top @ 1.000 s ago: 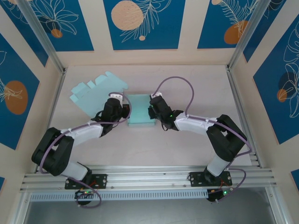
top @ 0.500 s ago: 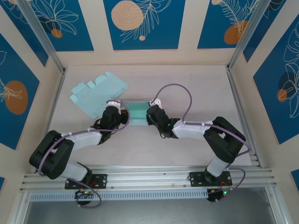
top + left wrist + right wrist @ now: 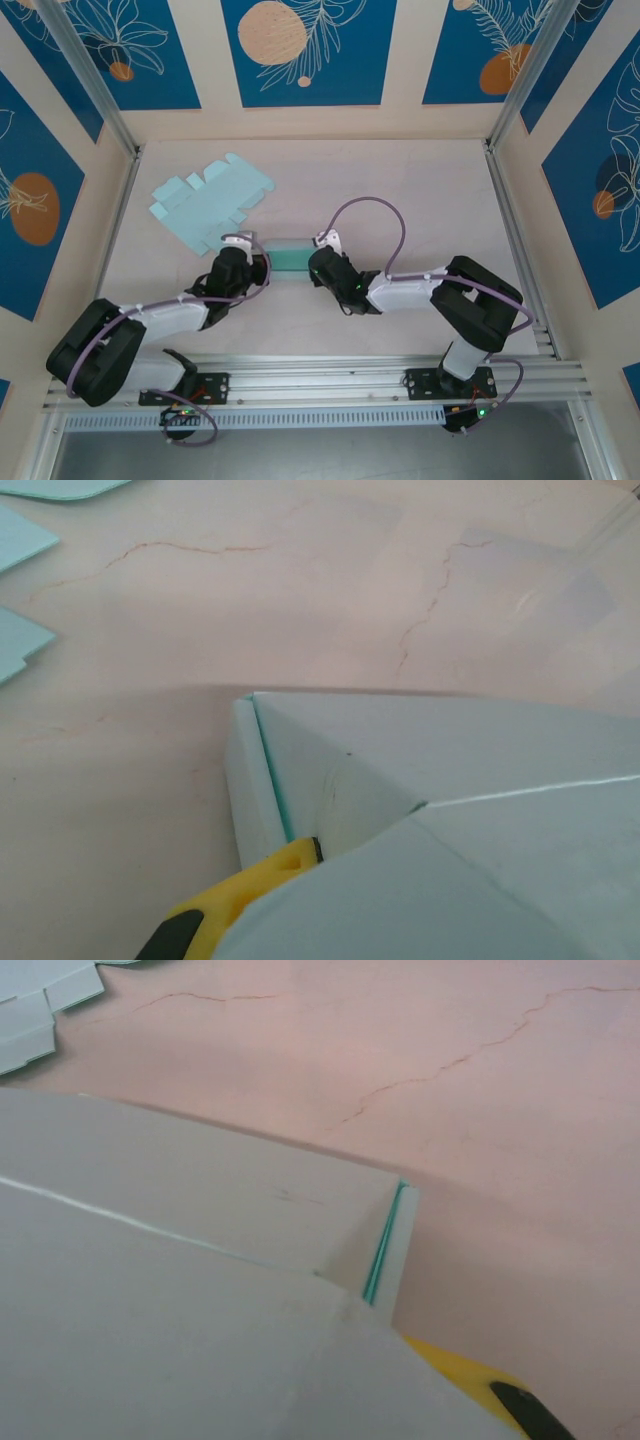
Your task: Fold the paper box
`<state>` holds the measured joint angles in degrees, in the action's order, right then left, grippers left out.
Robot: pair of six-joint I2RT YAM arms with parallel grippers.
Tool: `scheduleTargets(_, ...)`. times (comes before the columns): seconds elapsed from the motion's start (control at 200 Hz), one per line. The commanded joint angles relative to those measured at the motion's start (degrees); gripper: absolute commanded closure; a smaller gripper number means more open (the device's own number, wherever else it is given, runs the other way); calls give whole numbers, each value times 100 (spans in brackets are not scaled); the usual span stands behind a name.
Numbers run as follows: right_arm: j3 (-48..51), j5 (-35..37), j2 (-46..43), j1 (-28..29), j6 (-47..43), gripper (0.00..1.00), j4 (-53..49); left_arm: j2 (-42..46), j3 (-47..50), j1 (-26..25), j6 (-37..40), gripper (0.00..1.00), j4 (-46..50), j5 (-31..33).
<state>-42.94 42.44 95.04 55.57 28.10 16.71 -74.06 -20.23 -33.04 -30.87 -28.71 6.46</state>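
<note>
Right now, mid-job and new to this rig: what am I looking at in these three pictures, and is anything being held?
You are looking at a left arm and a right arm, both robots bolted at the near edge of a table. The overhead picture looks down from behind them. The other two come from a camera on each wrist. A partly folded teal paper box sits between the arms. The left end effector is shut on the box's left wall; its yellow fingertip shows there in the left wrist picture. The right end effector is at the box's right wall, but I cannot tell whether it is gripping. A flat cutout, not yet folded, lies at the far left.
</note>
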Motion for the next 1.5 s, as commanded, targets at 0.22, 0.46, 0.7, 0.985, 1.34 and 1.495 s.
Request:
scheduleTargets(0.22,148,102,-296,224,280,70,-266,470,495,-88,-184,88,472,-58)
scheduleTargets(0.46,229,223,-487,312,338,56,-372,963,579,-89,-200,68,789,-96)
scheduleTargets(0.7,218,213,-612,424,350,41,-582,1553,581,-98,-322,31,1275,-274)
scheduleTargets(0.985,146,466,-1148,982,500,6,-1589,2945,373,-106,-938,4,3181,-732)
scheduleTargets(1.34,-417,1014,-2304,1715,1310,0,-3955,4685,-437,-123,-1032,5,5274,-1145)
scheduleTargets(1.495,-813,705,-2703,1543,1142,0,-4226,4293,-1102,-108,-204,7,4908,-535)
